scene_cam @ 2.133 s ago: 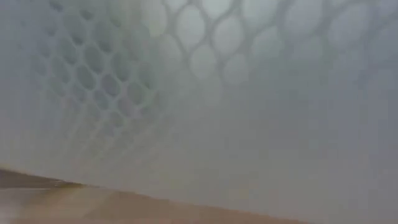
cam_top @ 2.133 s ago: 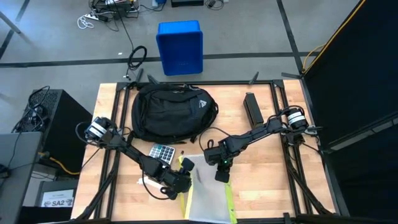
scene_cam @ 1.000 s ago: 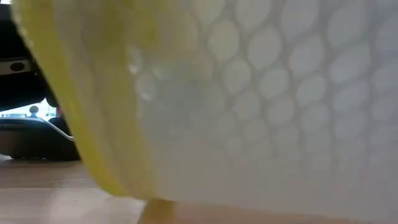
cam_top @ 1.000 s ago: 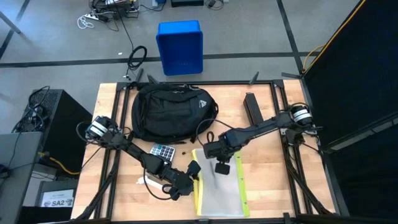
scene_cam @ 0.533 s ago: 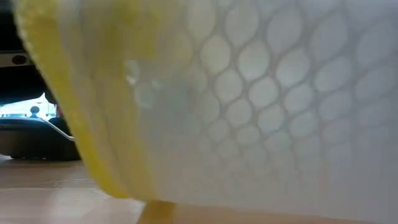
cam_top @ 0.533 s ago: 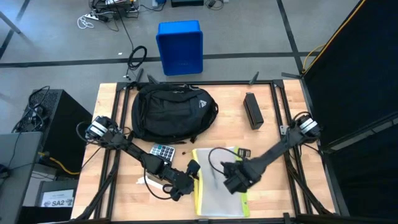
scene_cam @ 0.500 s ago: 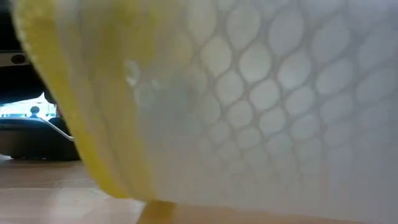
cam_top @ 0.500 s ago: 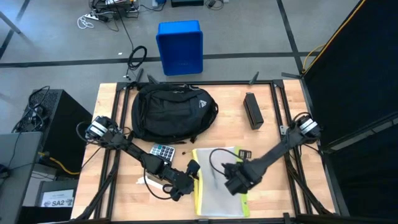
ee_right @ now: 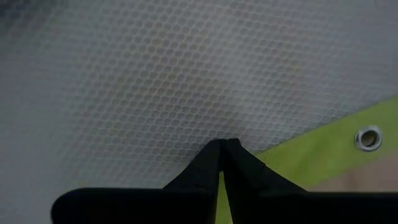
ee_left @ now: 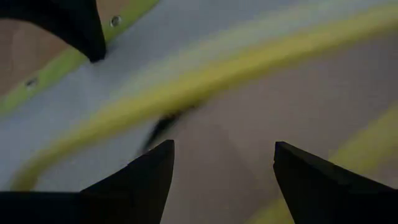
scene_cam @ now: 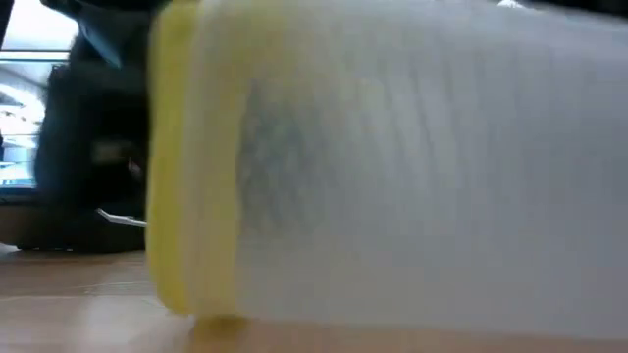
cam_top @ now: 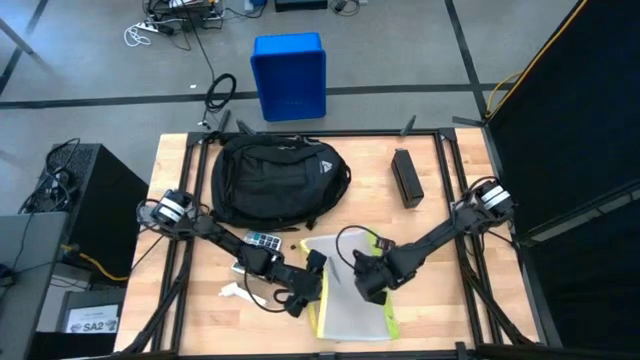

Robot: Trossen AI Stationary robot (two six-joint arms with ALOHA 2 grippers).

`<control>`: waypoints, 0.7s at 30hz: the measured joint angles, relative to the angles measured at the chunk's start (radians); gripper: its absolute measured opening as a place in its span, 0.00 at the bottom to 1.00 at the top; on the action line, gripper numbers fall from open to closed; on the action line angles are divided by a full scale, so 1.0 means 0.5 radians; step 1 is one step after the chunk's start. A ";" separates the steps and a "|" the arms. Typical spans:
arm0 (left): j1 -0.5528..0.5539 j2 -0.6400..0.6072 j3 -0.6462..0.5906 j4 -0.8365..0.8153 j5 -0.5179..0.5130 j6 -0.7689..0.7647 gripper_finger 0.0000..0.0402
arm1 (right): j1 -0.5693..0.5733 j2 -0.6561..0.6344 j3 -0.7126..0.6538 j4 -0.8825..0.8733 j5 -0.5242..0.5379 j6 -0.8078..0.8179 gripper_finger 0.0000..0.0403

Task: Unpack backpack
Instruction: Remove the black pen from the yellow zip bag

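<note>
**Backpack at 12 o'clock, both grippers on the mesh pouch**

Backpack (cam_top: 278, 180): lies flat at the far middle-left of the table (cam_top: 440, 290), around 11–12 o'clock from table centre. Long axis runs roughly 9-to-3 across the table; the pale triangular logo sits toward the 3 o'clock end. A strap trails off that end toward 5 o'clock.

Mesh pouch (cam_top: 352, 300): translucent, yellow-green edged, flat on the table at 6 o'clock, its far edge close to the backpack. Its long axis runs about 12-to-6.

Left gripper (cam_top: 312, 290): at the pouch's 9 o'clock edge, fingers (ee_left: 143, 180) spread apart with the yellow trim between them; nothing clamped.

Right gripper (cam_top: 368, 285): over the pouch's 3 o'clock side, fingers (ee_right: 214, 168) pressed together, tips against the mesh by the green border.

Other items: calculator (cam_top: 263, 240) near the backpack at 6 o'clock; black box (cam_top: 405, 177) at 2 o'clock; blue bin (cam_top: 289, 76) on the floor beyond the table.
</note>
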 joint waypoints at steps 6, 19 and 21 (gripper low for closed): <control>0.035 0.074 0.002 0.131 -0.010 0.085 0.60 | -0.107 0.005 -0.004 0.127 -0.044 -0.182 0.00; 0.149 0.082 0.014 0.007 0.195 -0.143 0.60 | -0.190 0.011 -0.008 0.280 -0.122 -0.320 0.00; 0.169 0.080 0.014 -0.037 0.328 -0.228 0.59 | -0.193 0.011 -0.008 0.278 -0.128 -0.320 0.00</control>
